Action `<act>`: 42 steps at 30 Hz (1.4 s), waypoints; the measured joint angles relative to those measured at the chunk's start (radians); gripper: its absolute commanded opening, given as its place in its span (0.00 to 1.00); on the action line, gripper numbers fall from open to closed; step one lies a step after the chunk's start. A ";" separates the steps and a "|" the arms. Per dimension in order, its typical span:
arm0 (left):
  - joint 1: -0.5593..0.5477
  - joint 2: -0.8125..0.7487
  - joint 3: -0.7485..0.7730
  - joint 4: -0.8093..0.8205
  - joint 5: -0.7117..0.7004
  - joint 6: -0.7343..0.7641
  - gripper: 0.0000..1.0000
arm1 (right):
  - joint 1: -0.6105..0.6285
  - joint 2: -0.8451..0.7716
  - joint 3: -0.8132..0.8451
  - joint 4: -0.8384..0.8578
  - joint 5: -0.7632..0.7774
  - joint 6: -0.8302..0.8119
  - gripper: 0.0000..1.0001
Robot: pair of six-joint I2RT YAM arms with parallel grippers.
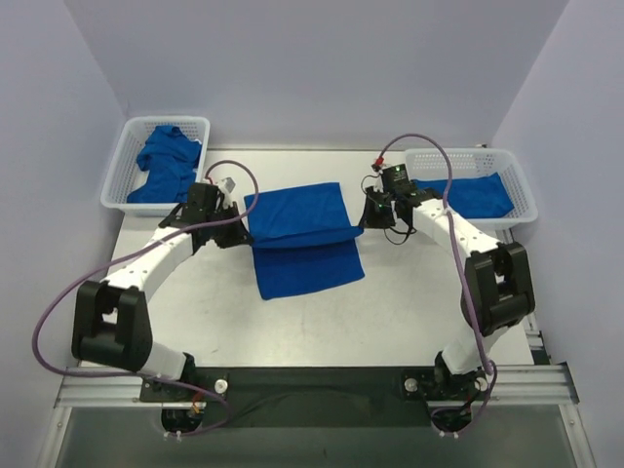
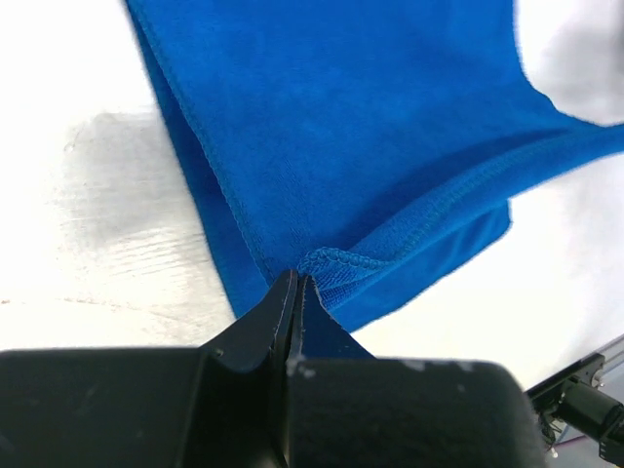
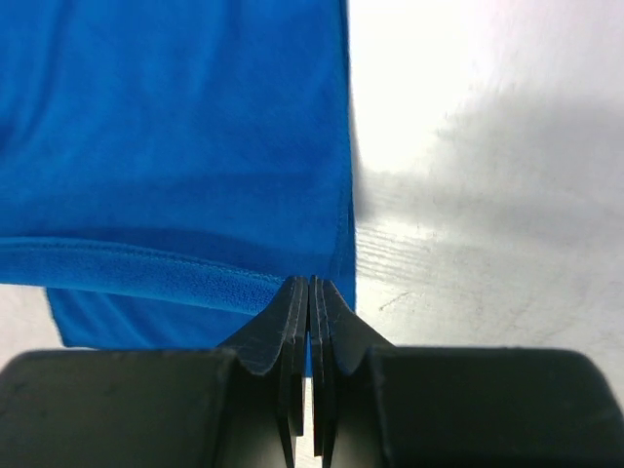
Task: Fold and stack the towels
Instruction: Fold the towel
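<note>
A royal-blue towel (image 1: 302, 239) lies in the middle of the table, its near half flat and its far half lifted and hanging between both grippers. My left gripper (image 1: 237, 216) is shut on the towel's left corner (image 2: 336, 263). My right gripper (image 1: 368, 216) is shut on the towel's right edge (image 3: 327, 263). In the left wrist view the left gripper (image 2: 295, 283) pinches the hemmed corner. In the right wrist view the right gripper (image 3: 309, 288) pinches the side hem. More crumpled towels (image 1: 166, 166) fill the left basket, and one flat folded towel (image 1: 475, 195) lies in the right basket.
A white mesh basket (image 1: 122, 171) stands at the back left of the table, and another white mesh basket (image 1: 522, 190) at the back right. Purple cables loop from both arms. A black rail runs along the table's near edge (image 1: 312, 380).
</note>
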 measured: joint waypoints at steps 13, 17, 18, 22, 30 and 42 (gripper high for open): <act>-0.051 -0.153 -0.197 0.005 -0.017 -0.029 0.00 | -0.002 -0.056 -0.045 -0.023 -0.005 -0.001 0.00; -0.053 -0.064 -0.252 0.008 -0.030 -0.029 0.00 | 0.005 0.000 -0.068 -0.019 -0.017 -0.001 0.00; -0.053 -0.041 -0.255 0.013 -0.030 -0.029 0.00 | 0.008 0.017 -0.074 -0.019 -0.020 -0.002 0.00; -0.053 0.000 -0.258 0.035 -0.032 -0.027 0.00 | 0.010 0.057 -0.098 -0.021 -0.021 -0.002 0.00; -0.053 -0.003 -0.222 0.034 -0.041 -0.024 0.00 | 0.010 0.037 -0.104 -0.025 -0.019 -0.006 0.00; -0.053 -0.127 -0.051 -0.045 -0.098 0.016 0.00 | 0.011 -0.135 -0.046 -0.089 -0.018 -0.014 0.00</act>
